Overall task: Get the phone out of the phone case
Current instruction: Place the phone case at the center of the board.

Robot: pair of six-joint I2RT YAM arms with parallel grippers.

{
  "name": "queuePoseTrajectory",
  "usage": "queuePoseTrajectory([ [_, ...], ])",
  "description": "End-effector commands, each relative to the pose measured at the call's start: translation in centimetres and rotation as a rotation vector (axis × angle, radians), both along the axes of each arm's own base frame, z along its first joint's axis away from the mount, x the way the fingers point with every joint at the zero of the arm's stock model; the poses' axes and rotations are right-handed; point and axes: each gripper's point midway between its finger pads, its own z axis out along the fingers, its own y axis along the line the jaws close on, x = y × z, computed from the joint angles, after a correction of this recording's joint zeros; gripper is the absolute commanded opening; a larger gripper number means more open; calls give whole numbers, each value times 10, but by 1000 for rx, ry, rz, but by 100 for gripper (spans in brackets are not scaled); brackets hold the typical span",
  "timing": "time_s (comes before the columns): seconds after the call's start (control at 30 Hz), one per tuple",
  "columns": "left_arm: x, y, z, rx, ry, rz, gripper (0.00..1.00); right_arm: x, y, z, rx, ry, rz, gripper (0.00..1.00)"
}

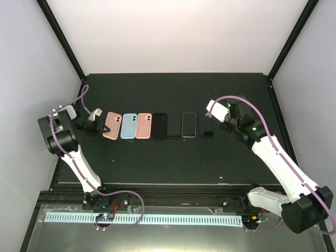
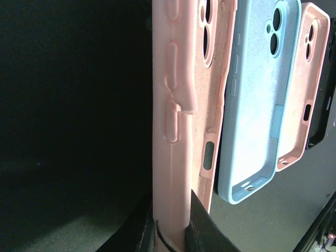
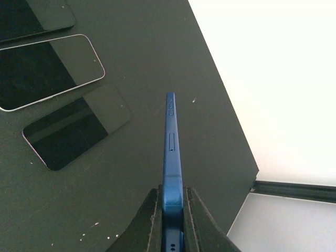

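Note:
My left gripper [image 2: 170, 223] is shut on a pink phone case [image 2: 170, 131], held edge-on with its side buttons facing the camera. In the top view this case [image 1: 95, 114] hangs at the left end of the mat, at my left gripper [image 1: 93, 125]. My right gripper [image 3: 172, 207] is shut on a blue phone [image 3: 171, 152], also edge-on, above the mat's right part. In the top view my right gripper [image 1: 218, 117] is far to the right of the case. Phone and case are well apart.
On the black mat [image 1: 173, 163] lie a light blue case [image 1: 128, 126], another pink case [image 1: 143, 126] and a black case [image 1: 160, 126]. Right of them lie three phones, one silver-edged [image 3: 52, 71] and one dark [image 3: 79, 126]. The mat's right edge [image 3: 236, 136] is close to the held phone.

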Motion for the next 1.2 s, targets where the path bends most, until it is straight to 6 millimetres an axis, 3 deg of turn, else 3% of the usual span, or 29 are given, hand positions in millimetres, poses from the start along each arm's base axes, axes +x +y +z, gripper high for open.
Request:
queuePoseTrajectory([
  [0.0, 7, -2, -11, -9, -4, -18, 2, 7, 2, 26, 44, -73, -9, 1],
  [0.33, 4, -6, -14, 6, 26, 5, 3, 7, 3, 26, 45, -70, -4, 1],
  [0.67, 9, 9, -6, 117, -4, 79, 37, 4, 2, 25, 44, -69, -5, 1],
  [0.9, 12, 29, 10, 252, -41, 142, 49, 4, 2, 28, 47, -77, -4, 1],
  [1.07, 19, 48, 33, 377, -115, 187, 69, 5, 3, 35, 51, -90, 1, 1],
  [1.17, 24, 51, 58, 402, -192, 201, 84, 6, 4, 40, 55, -98, 7, 1],
])
